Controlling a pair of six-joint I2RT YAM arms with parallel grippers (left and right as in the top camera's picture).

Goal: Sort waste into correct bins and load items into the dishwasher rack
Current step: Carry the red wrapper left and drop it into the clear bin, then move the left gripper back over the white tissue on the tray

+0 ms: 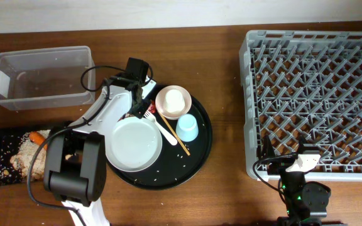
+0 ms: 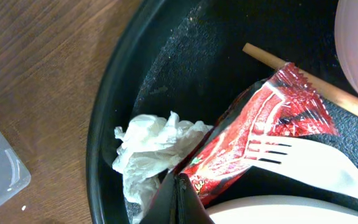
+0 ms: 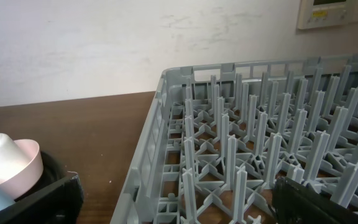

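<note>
Likely a lab or test room: bare white wall, wall control panel, dishwasher rack on a wooden table.

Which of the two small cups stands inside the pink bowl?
The cream cup; it sits in the pinkish bowl. The light blue cup rests beside the bowl, directly on the round black tray.

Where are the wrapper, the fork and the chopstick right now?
wrapper (image 2: 278,112): left wrist view, middle of the red foil.
fork (image 2: 328,167): left wrist view, white neck behind the tines.
chopstick (image 2: 266,57): left wrist view, bare end above the wrapper.
</note>
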